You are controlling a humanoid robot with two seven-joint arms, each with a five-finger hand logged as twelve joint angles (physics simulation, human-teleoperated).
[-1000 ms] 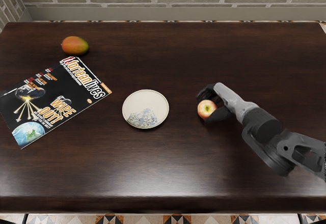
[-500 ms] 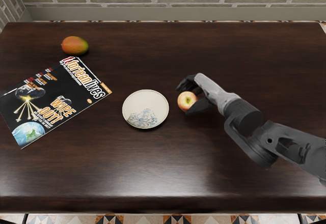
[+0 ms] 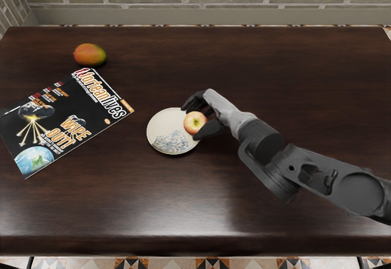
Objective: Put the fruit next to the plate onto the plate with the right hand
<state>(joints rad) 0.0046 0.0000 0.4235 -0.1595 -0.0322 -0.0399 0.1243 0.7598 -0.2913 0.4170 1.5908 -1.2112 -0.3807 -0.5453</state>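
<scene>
The apple (image 3: pixel 195 122) is clamped in the right hand (image 3: pixel 211 113). The fingers (image 3: pixel 191 102) are curled over its far side and the thumb (image 3: pixel 208 130) is pressed against its near side. The fruit is seen over the right part of the plate (image 3: pixel 160 119), overlapping the rim. Whether it is resting on the dish or held just above it cannot be told from this view.

The apple is judged to be firm, round and fairly light, so no great squeeze should be needed. Its smooth skin is likely to be slippery, and a ball of this shape can be expected to roll once released. The grip is best taken around the widest girth, with the thumb opposed to the fingers, as is seen here. A low release is advised, since the flesh could be bruised by a drop. The plate is shallow and probably light, and it could be shifted on the table (image 3: pixel 287 61) by a nudge.

The mango (image 3: pixel 90 54) and the magazine (image 3: pixel 61 119) lie well apart to the left. No left arm is shown.
</scene>
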